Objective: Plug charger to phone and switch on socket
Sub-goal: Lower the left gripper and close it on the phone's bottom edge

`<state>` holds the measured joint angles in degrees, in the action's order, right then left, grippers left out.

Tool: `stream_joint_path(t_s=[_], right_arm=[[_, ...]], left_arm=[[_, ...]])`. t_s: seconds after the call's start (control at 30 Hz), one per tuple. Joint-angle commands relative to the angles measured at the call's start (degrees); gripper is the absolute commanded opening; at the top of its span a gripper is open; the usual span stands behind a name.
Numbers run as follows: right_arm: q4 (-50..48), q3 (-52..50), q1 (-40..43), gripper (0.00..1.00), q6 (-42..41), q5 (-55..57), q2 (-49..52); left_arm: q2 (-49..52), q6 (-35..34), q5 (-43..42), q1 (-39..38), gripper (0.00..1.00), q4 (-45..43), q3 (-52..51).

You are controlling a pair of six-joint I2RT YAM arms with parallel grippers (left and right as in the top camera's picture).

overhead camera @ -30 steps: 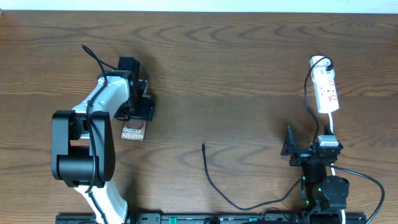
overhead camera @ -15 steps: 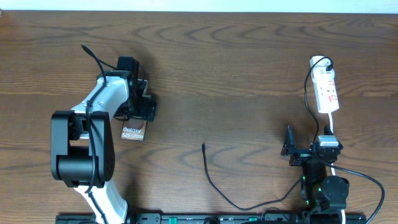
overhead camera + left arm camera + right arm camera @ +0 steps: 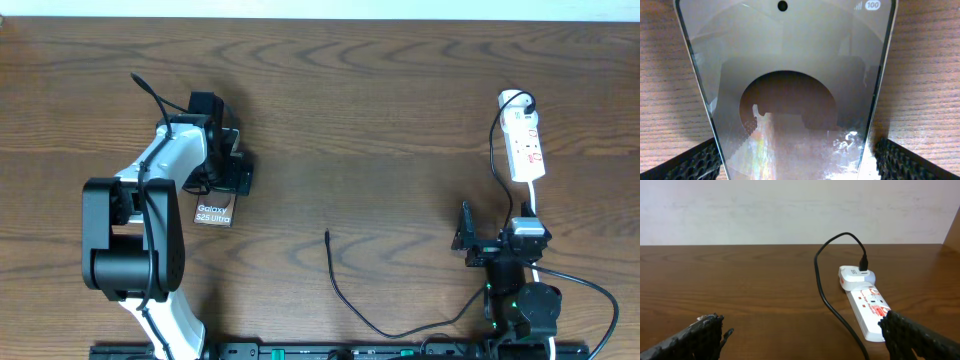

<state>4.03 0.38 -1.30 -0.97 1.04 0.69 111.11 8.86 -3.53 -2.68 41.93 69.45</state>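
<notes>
Left gripper (image 3: pixel 796 164): jaws spread, straddling phone (image 3: pixel 790 60), no pinch. Right gripper (image 3: pixel 807 336): jaws spread, empty; socket (image 3: pixel 525 145) at its 12 o'clock, charger (image 3: pixel 328 242) tip at 9 o'clock.

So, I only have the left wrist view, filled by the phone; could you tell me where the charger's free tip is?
Observer: The charger tip lies loose on the table, right of the phone.
Operator: Is its other end plugged in?
Observer: It seems so: it enters a white adapter on the socket.
Operator: And the right claw?
Observer: The right claw is open and empty, facing the socket.
</notes>
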Motion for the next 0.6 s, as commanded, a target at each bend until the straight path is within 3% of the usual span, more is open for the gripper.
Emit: stream_joint_path(t_s=[0.0, 0.57], right_arm=[[0.2, -0.1, 0.2, 0.99, 0.6, -0.1, -0.3], [0.2, -0.1, 0.2, 0.99, 0.6, -0.1, -0.3]], left_arm=[[2.1, 0.1, -0.3, -0.1, 0.97, 0.2, -2.0], [2.1, 0.4, 0.2, -0.1, 0.97, -1.6, -4.2]])
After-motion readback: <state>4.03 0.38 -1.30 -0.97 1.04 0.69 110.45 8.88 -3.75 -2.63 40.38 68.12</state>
